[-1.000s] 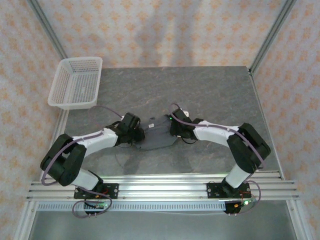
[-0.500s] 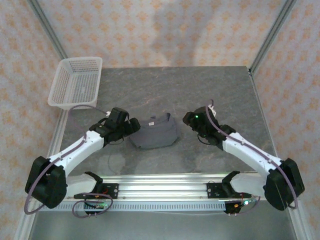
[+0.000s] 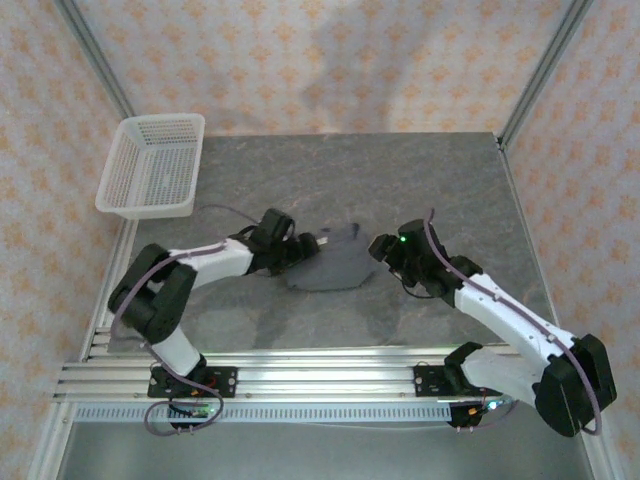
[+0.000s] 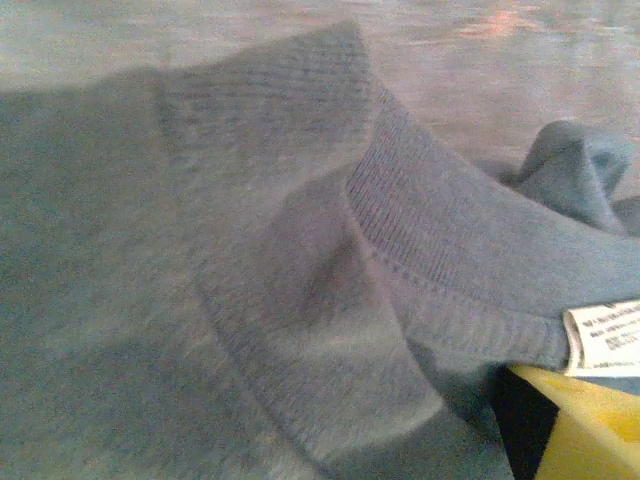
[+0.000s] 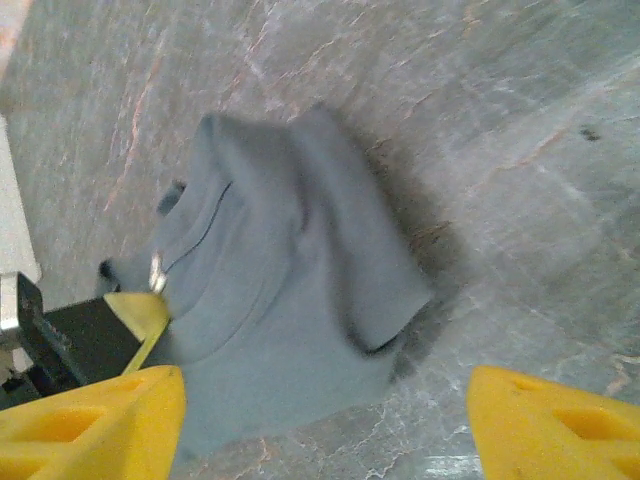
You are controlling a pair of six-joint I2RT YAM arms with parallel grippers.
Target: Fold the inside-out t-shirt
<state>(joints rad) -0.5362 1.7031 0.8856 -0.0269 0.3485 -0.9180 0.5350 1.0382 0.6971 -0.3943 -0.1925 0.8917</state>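
The shirt (image 3: 335, 263) lies bunched in a compact grey heap on the desk (image 3: 420, 180), between our two claws. Its ribbed collar (image 4: 440, 250) faces the left claw (image 3: 300, 250), and the small white tag (image 4: 605, 338) on it sits right above that claw's yellow finger (image 4: 575, 425). This finger lies over the collar fabric, so the left claw is touching the shirt's near edge. We see just that one finger, and the claw is open, not closed on the cloth.

Ahead of the right claw (image 3: 380, 246) the shirt shows a rounded, folded side with a thick roll of fabric along it. The right claw sits just beside that side of the heap, apart from it. Its two yellow fingers (image 5: 90, 415) are spread wide, with nothing held between them.

Bare marbled desk surrounds the heap on every other side. Well beyond the left claw, at the far left corner of the desk, stands a white mesh basket (image 3: 145, 207).
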